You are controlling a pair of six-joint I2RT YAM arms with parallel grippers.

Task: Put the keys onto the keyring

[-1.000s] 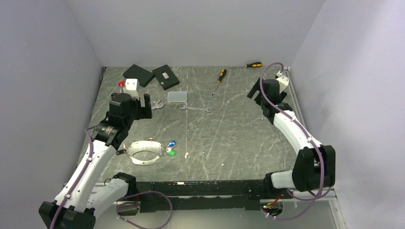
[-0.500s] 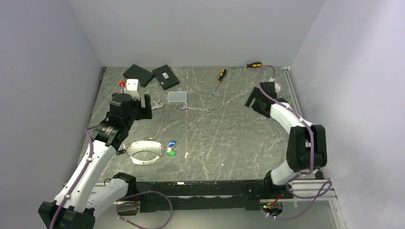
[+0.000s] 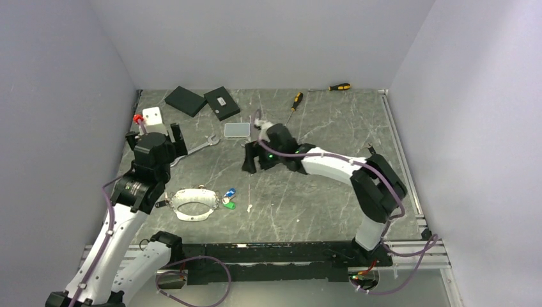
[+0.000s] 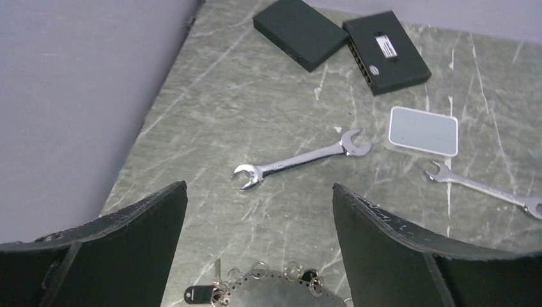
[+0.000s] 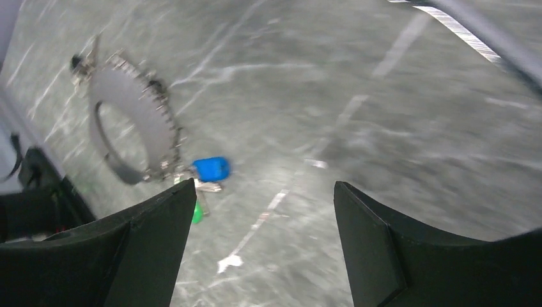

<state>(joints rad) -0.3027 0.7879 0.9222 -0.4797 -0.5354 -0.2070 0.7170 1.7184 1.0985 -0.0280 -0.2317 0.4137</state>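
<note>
The left tool (image 4: 259, 188) is wide open and holds nothing. In the top picture it hangs over the left side of the counter (image 3: 307, 192), a little above the keyring. The right tool (image 5: 264, 185) is wide open too, with nothing in it. It sits near the middle of the top picture, and its own camera looks down at the keyring.

The keyring (image 3: 185, 214) lies flat on the counter in the lower left of the top picture. No tool touches it. A blue key (image 5: 211, 168) and a green key (image 3: 229, 205) lie right at its right edge. A black-tag key (image 4: 199, 294) lies at its other end, at the bottom of the left wrist picture. Small metal loops (image 4: 260, 269) sit all along the ring.

The keys are so close to the ring that I cannot tell if they hang on it or just lie beside it. With both tools free, I think the picking up and hooking on is not yet done.

A black box (image 4: 387, 51) in the upper part of the left wrist picture has a white sticker (image 4: 385, 46). Its writing is too small to read. I see no other words.
</note>
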